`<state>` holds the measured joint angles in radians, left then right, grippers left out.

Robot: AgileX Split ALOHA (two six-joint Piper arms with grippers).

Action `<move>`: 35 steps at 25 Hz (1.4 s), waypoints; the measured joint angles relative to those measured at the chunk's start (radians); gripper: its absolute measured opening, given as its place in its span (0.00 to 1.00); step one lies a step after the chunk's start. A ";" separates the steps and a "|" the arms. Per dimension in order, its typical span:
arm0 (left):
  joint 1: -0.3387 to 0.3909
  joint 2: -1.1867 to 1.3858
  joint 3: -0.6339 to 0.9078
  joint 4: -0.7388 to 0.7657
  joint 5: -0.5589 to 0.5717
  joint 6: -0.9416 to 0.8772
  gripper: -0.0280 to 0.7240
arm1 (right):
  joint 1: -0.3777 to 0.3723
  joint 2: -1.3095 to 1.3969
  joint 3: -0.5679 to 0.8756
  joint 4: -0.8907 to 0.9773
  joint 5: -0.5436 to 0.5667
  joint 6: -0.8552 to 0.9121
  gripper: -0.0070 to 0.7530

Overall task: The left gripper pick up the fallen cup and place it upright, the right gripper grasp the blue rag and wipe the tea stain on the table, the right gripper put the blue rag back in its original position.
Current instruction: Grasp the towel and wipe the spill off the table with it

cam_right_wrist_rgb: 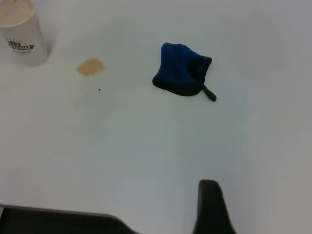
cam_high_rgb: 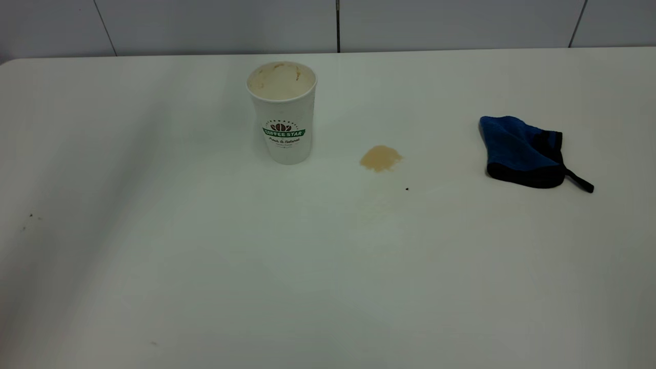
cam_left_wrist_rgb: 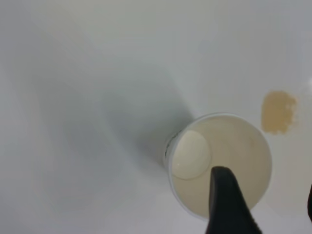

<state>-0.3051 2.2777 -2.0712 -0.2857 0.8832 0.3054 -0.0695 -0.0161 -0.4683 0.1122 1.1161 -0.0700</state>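
Observation:
The cup point(cam_high_rgb: 283, 111) stands upright on the table point(cam_high_rgb: 205, 256), left of the tea stain point(cam_high_rgb: 380, 158). The blue rag point(cam_high_rgb: 523, 152) lies crumpled at the right, its black strap pointing to the front right. Neither arm shows in the exterior view. In the left wrist view my left gripper point(cam_left_wrist_rgb: 265, 195) hangs above the cup point(cam_left_wrist_rgb: 219, 163), looking down into its cream inside; its jaws stand apart and hold nothing, and the stain point(cam_left_wrist_rgb: 278, 112) lies beside the cup. My right gripper point(cam_right_wrist_rgb: 263, 214) is over the table's near edge, well short of the rag point(cam_right_wrist_rgb: 181, 70); one finger point(cam_right_wrist_rgb: 210, 207) shows, and it holds nothing.
A tiny black speck point(cam_high_rgb: 407, 188) lies just in front of the stain. A few faint dark marks point(cam_high_rgb: 31, 216) dot the table's left side. A tiled wall point(cam_high_rgb: 338, 25) rises behind the table's far edge. A dark edge point(cam_right_wrist_rgb: 58, 222) shows below the table in the right wrist view.

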 joint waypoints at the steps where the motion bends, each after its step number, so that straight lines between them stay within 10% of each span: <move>1: 0.000 -0.032 0.000 0.000 0.015 -0.001 0.62 | 0.000 0.000 0.000 0.000 0.000 0.000 0.73; 9: 0.000 -0.292 0.000 0.005 0.274 -0.087 0.62 | 0.000 0.000 0.000 0.000 0.000 0.000 0.73; 21: 0.000 -0.627 0.102 0.009 0.285 -0.189 0.62 | 0.000 0.000 0.000 0.000 0.000 0.000 0.73; 35: 0.000 -1.247 0.789 0.089 0.285 -0.202 0.62 | 0.000 0.000 0.000 0.000 0.000 0.000 0.73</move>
<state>-0.3051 1.0309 -1.2822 -0.1971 1.1679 0.1036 -0.0695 -0.0161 -0.4683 0.1126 1.1161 -0.0700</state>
